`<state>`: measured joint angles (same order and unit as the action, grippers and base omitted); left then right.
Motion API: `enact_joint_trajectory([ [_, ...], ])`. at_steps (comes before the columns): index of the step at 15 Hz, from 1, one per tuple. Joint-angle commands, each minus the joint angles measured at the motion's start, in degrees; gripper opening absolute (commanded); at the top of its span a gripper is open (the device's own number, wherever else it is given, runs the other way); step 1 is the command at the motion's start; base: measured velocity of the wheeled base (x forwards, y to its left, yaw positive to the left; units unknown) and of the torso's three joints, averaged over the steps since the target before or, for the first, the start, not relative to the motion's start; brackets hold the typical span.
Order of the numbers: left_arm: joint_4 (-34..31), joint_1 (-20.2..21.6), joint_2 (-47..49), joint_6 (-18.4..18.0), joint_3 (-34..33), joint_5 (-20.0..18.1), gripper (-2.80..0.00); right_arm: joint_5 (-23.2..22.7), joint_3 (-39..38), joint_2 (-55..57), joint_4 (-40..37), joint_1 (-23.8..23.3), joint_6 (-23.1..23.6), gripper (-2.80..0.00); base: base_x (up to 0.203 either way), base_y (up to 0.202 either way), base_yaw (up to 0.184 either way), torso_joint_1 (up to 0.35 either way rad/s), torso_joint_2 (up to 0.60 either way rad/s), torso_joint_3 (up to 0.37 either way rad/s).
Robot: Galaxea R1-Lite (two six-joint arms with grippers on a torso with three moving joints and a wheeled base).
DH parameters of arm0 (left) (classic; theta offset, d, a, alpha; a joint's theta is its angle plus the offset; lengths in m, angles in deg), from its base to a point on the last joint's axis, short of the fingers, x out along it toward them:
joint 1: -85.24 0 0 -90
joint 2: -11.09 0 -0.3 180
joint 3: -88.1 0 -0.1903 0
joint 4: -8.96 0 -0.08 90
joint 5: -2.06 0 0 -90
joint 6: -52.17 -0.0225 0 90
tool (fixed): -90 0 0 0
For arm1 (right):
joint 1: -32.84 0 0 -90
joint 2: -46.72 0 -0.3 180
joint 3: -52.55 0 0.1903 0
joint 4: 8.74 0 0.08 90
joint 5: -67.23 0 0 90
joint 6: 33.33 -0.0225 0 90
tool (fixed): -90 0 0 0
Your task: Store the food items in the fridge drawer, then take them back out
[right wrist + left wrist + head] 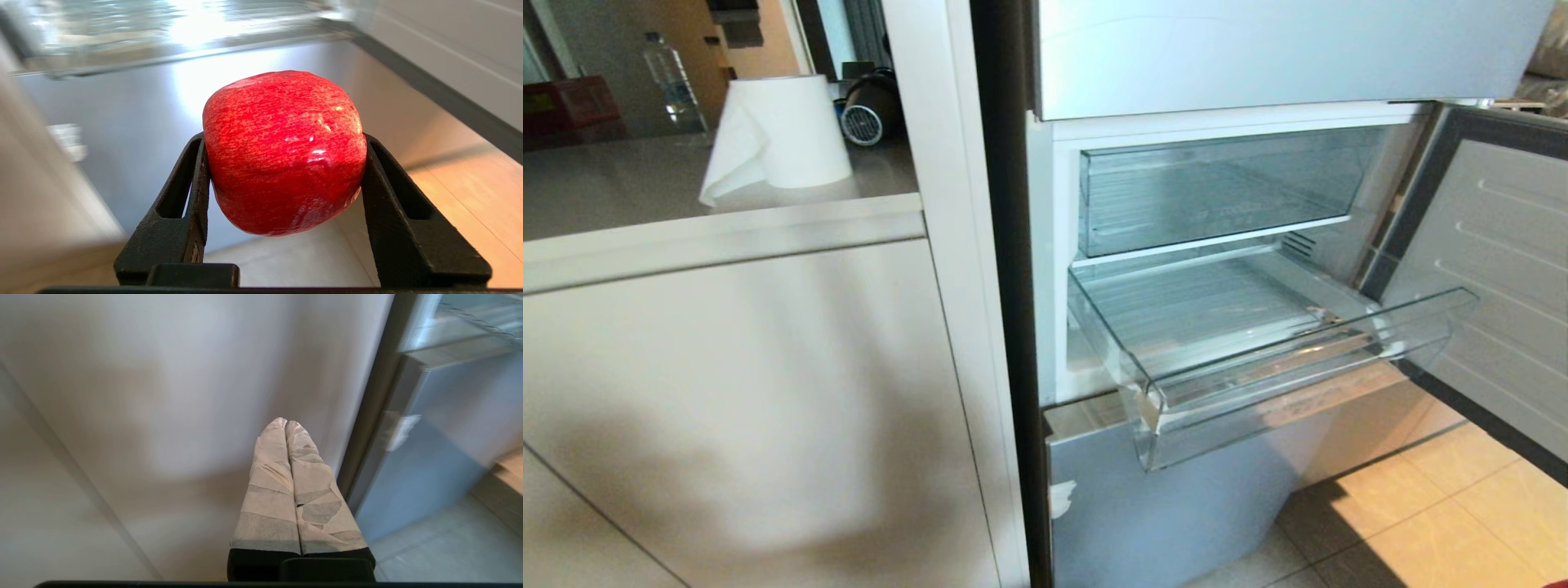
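Gripping apple (284,153), right end effector (286,171).

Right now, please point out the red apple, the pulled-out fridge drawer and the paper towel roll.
red apple (284,153): right wrist view, middle of its glossy front.
fridge drawer (1307,384): head view, clear front wall.
paper towel roll (792,131): head view, side of the roll.
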<state>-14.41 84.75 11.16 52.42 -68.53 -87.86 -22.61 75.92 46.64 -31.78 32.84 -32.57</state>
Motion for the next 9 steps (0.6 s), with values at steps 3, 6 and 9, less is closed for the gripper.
enact_joint_trajectory([
  [3,0.0,0.0,0.0,0.0,0.0,0.1,-2.80,-0.1,-0.1,0.1,0.0,0.0,0.1,-2.80,0.000,0.007,-0.170,-0.001,0.00,0.004],
  [6,0.0,0.0,0.0,0.0,0.0,0.0,-2.80,0.0,0.0,0.1,0.0,0.0,-0.4,-2.80,-0.001,0.007,-0.176,0.002,0.00,0.002],
  [9,0.0,0.0,0.0,0.0,0.0,0.0,-2.80,0.0,0.0,0.1,0.0,0.0,-0.4,-2.80,-0.001,0.009,-0.173,0.006,0.00,0.003],
])
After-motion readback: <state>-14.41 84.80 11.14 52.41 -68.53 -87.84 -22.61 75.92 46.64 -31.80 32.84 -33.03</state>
